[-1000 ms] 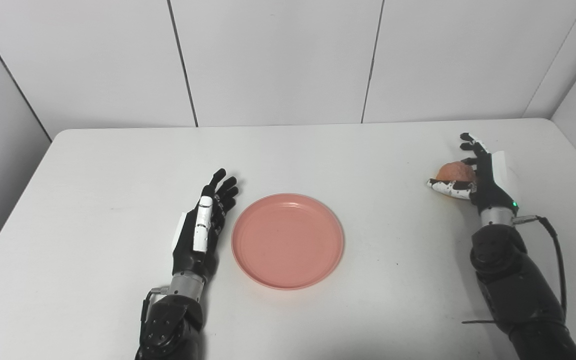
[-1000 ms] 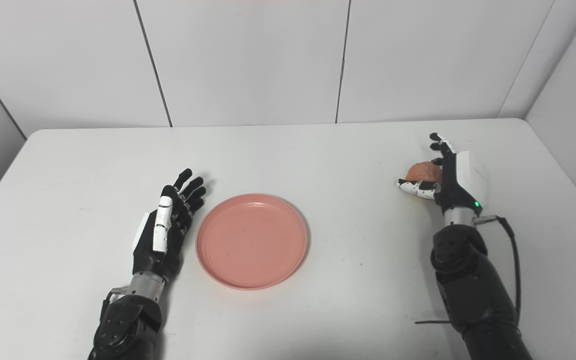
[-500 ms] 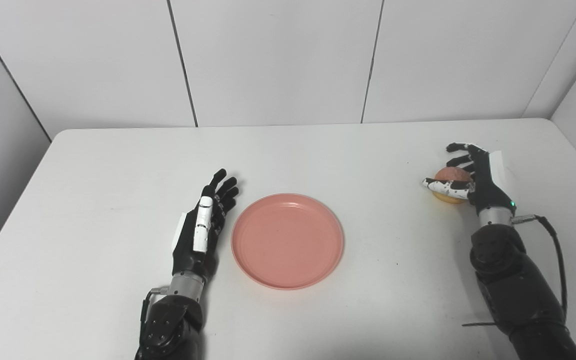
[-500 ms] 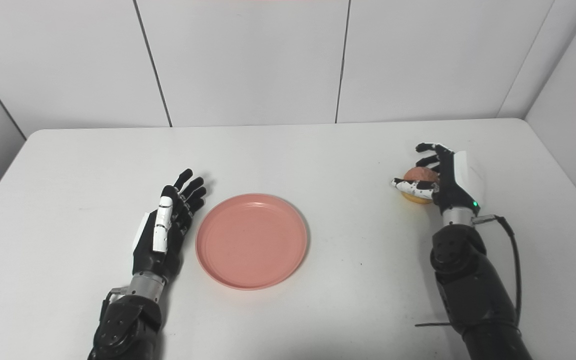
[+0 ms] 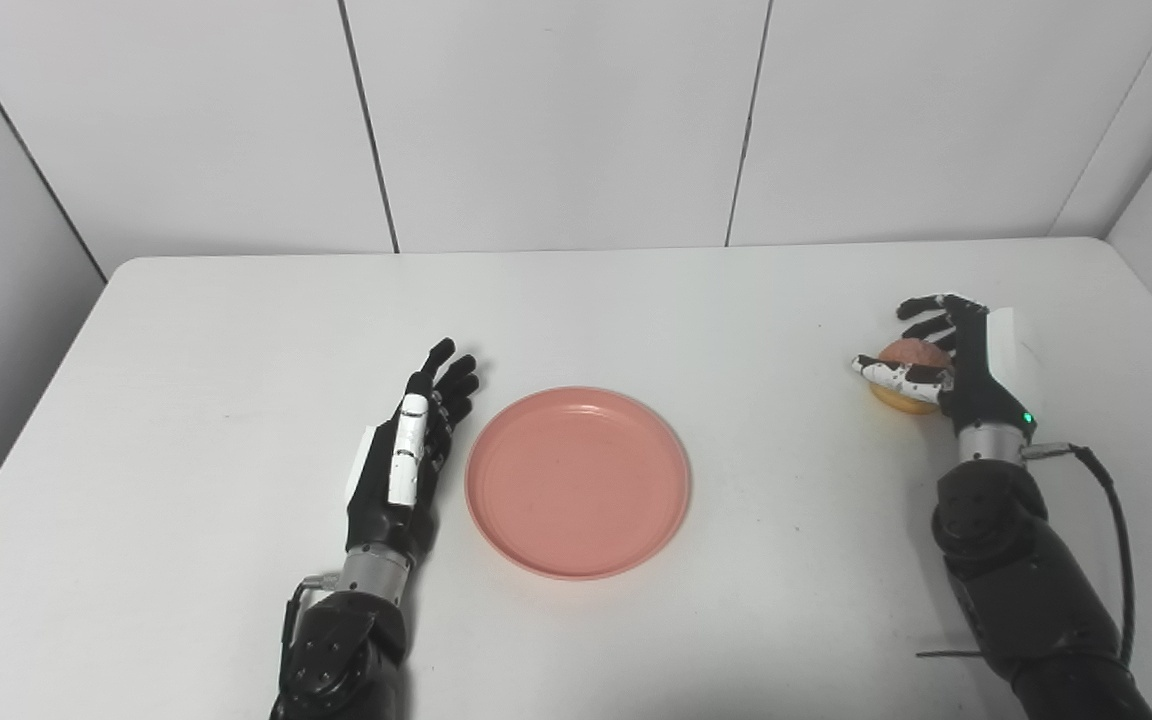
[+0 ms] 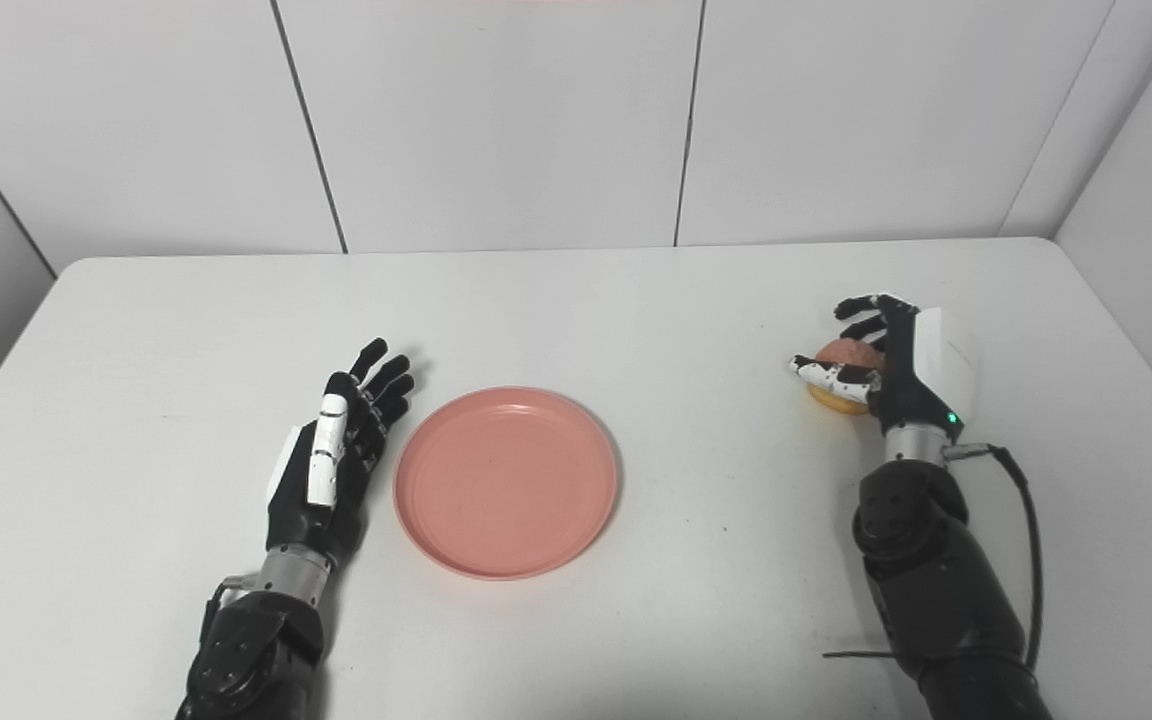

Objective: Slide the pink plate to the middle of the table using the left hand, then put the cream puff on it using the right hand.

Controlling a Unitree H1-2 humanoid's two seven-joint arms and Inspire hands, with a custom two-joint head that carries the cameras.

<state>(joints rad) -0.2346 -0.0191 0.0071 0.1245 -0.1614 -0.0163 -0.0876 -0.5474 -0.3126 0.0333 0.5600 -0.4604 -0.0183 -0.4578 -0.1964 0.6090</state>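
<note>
Pink plate [image 5: 578, 483] sits flat near the middle of my white table [image 5: 186, 340], with nothing on it. My left hand [image 5: 406, 455] lies just beside its left rim, fingers straight and a little apart, holding nothing. Far to the right, my right hand [image 5: 951, 360] has fingers and thumb curled around the cream puff [image 5: 901, 355].

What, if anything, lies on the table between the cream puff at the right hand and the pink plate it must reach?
Nothing visible does. Only bare table separates the cream puff, enclosed by the right hand, from the empty pink plate. The left hand lies on the plate's far side.
</note>
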